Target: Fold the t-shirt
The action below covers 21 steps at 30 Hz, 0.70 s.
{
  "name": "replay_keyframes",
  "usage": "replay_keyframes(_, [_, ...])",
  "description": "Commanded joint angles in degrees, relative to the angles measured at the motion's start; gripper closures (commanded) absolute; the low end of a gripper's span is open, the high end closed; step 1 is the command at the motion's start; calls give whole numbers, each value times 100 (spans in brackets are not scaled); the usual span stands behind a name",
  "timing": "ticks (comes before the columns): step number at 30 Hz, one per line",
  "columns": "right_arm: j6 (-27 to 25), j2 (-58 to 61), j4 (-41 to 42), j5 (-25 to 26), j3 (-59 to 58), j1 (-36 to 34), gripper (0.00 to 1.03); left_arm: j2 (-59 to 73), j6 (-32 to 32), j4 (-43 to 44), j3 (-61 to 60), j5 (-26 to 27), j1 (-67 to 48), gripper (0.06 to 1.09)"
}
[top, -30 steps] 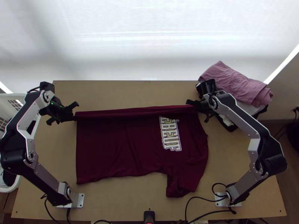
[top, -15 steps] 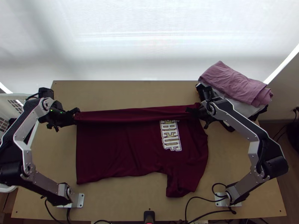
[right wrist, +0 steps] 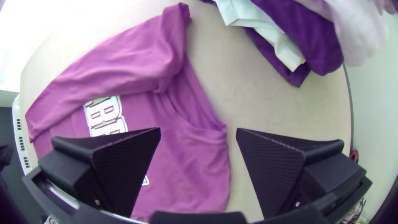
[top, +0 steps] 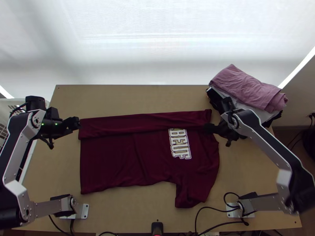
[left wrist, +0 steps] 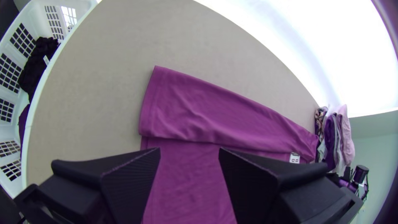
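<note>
Maroon t-shirt (top: 114, 161) lies before the spread fingers of your left gripper (left wrist: 189, 150) and right gripper (right wrist: 199, 130), with its far side folded inward (only one fold), so near side, sleeve (top: 191, 194) and final folding seem left for you.

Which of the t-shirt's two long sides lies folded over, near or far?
The far one: its strip covers the lettering's edge, while the near side lies spread with its sleeve out.
</note>
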Motion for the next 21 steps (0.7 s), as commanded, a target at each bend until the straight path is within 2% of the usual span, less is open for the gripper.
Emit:
replay_keyframes(1, [13,-734,-289,-58,-240,222,17,-410,169,-289,-22,77,-60,20])
replay_keyframes(3, [13,-769,-605,-524,-354,169,17,-533,195,-386,-31,77,-121,18])
replay_keyframes(5, [31,-883,-1001,-532,-433,169,13,-595,257,-562,-75,94,-183,18])
replay_keyframes(7, [66,-1033,-1054,-541,-688,160,11,-647,309,-729,-127,94,-200,18])
replay_keyframes(9, [119,-1138,-1309,-726,-952,151,11,-647,476,-1116,-189,85,-288,16])
replay_keyframes(10, [127,-1208,-1396,-726,-1101,125,9,-603,555,-1379,-189,85,-297,12])
replay_keyframes(12, [75,-1349,-1493,-770,-1295,107,5,-533,925,-1871,-242,50,-350,11])
replay_keyframes(15, [-110,-1648,-1344,-893,-1655,-68,5,-691,1109,-1959,-461,-213,-358,11])
replay_keyframes(17, [-119,-1621,-1405,-1323,-1769,-156,10,-753,1197,-2038,-523,-293,-358,11])
replay_keyframes(20, [-189,-1665,-1432,-1420,-1954,-86,10,-814,1311,-2135,-576,-442,-358,11])
replay_keyframes(21, [-189,-1648,-1440,-1455,-1998,-24,13,-841,1355,-2188,-567,-442,-358,11])
